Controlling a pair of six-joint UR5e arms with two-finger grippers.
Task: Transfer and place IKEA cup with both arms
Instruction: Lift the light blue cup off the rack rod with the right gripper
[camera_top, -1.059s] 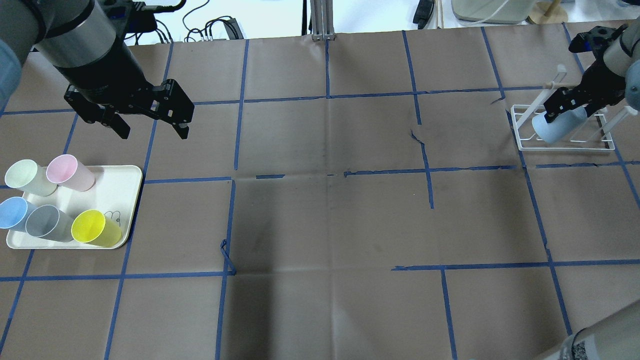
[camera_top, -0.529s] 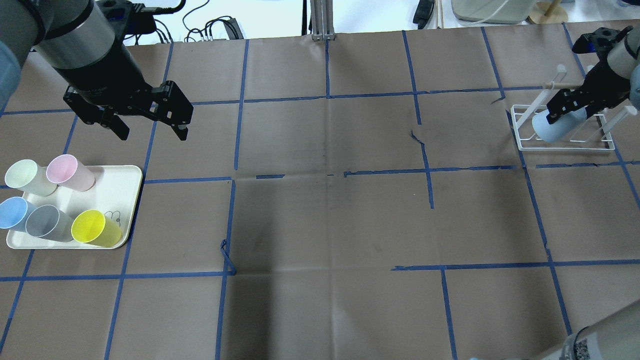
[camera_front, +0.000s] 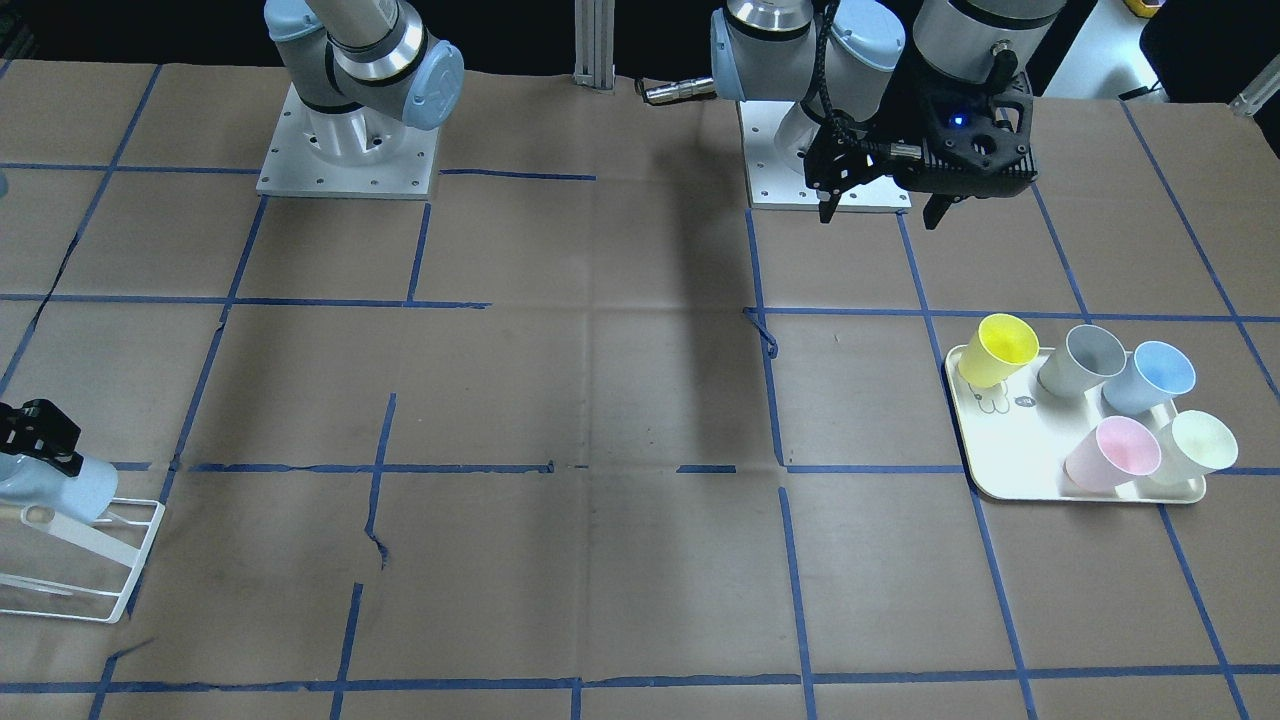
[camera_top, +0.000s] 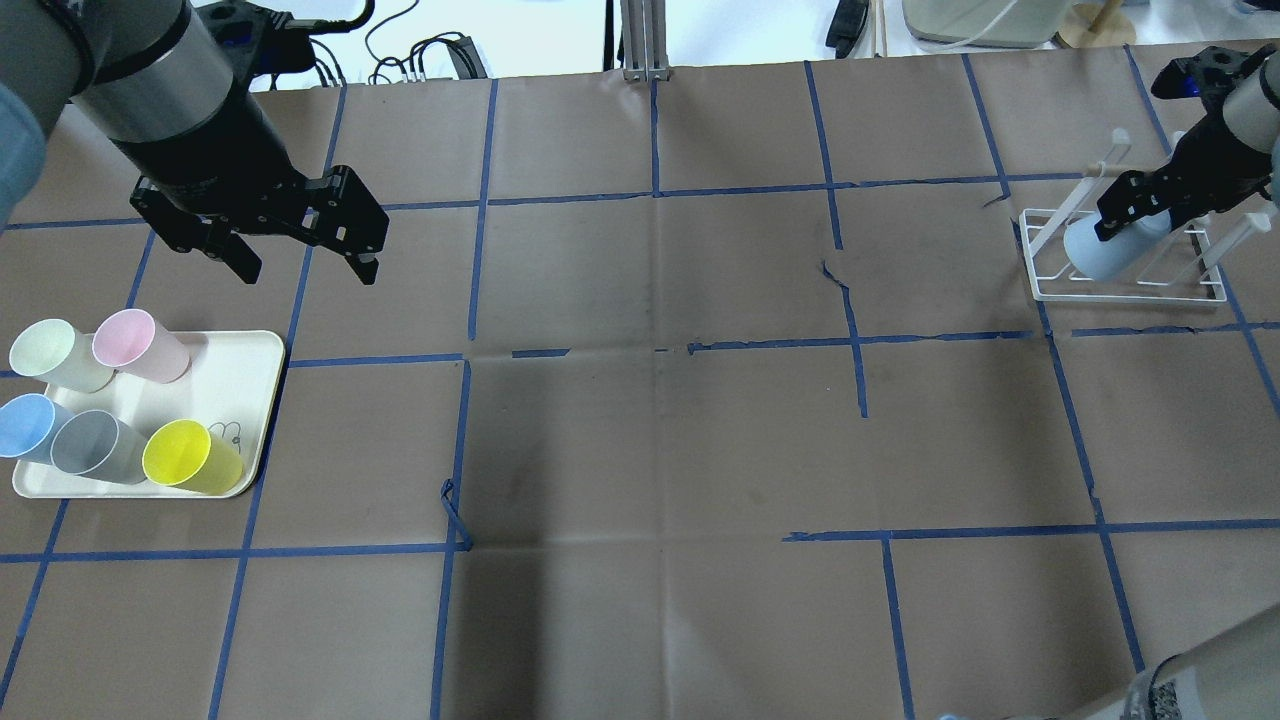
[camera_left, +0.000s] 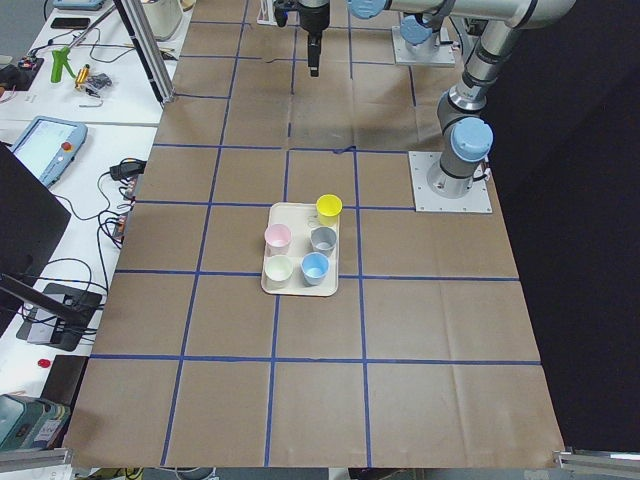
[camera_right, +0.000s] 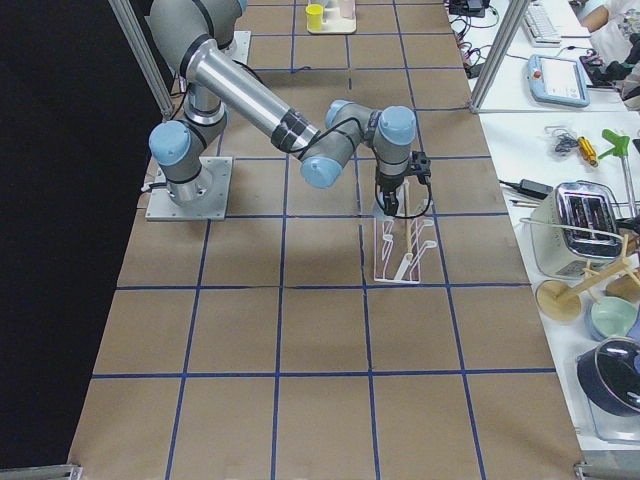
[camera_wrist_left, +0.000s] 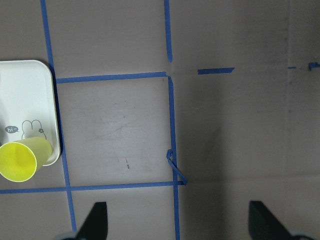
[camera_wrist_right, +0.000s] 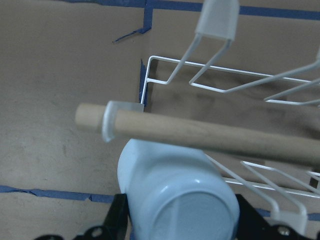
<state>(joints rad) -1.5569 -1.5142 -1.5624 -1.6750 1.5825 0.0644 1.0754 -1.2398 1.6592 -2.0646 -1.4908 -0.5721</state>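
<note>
Taking hold of the pale blue cup (camera_top: 1100, 258) by its sides, the right claw (camera_top: 1132, 222) has moved only a tiny bit since a second ago, a little toward the far edge of the bench (camera_top: 650, 450). The cup was in the white wire rack (camera_top: 1130, 296) near the far right corner then, and it is there now, tipped over on a slant. That likely means the carrying part has not begun and the claw is just closing on the cup, so what comes next is to lift it out. The left claw (camera_top: 305, 270) has hardly moved. It hangs over the bench near the left edge, just past the tray (camera_top: 230, 370) of other cups (camera_top: 150, 345), spread wide with nothing in it. The camera on the right wrist shows things the view from above does not. The cup's flat bottom faces that camera, a wooden stick (camera_wrist_right: 200, 132) crosses just above the cup, and a black finger (camera_wrist_right: 117, 220) sits on each side of it. The camera on the left wrist shows two fingertips (camera_wrist_left: 97, 217) far apart over bare bench. In the view from across the bench the cup and rack are partly cut off at the picture's edge.
</note>
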